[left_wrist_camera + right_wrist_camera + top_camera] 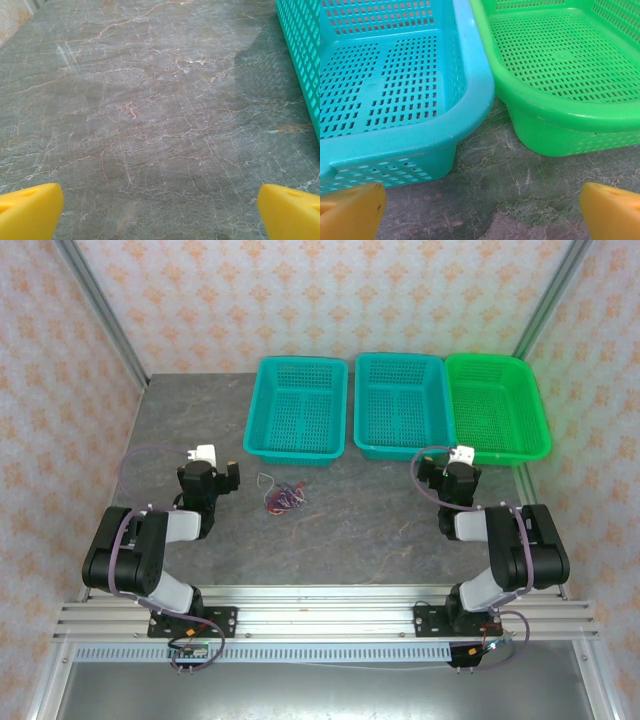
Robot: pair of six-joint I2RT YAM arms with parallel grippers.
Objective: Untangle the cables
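Opening step, nothing gripped: tangle of thin cream, black and red cables (pixel 281 496) lying just in front of leftmost teal perforated plastic basket (pixel 296 453), left gripper (pixel 160 200) and right gripper (pixel 480 200) spread wide, next likely needing fine pinches on separate strands.

- A robot-testing cell in a lab rather than a home; the left arm (pixel 140 550) and the right arm (pixel 510 540) are bolted to an aluminium rail (pixel 320 618) at the table's (pixel 380 530) near edge
- Slanting metal posts (pixel 100 310) frame flat wall panels (pixel 300 290) printed with a repeating orange motif, like a purpose-built booth
- The tabletop is a grey marble-look sheet; three perforated plastic baskets stand in a row at the back: one teal basket (pixel 295 362), a second teal basket (pixel 398 357) and a green basket (pixel 490 359)
- Bare wiring and a small circuit board (pixel 190 650) hang below the rail
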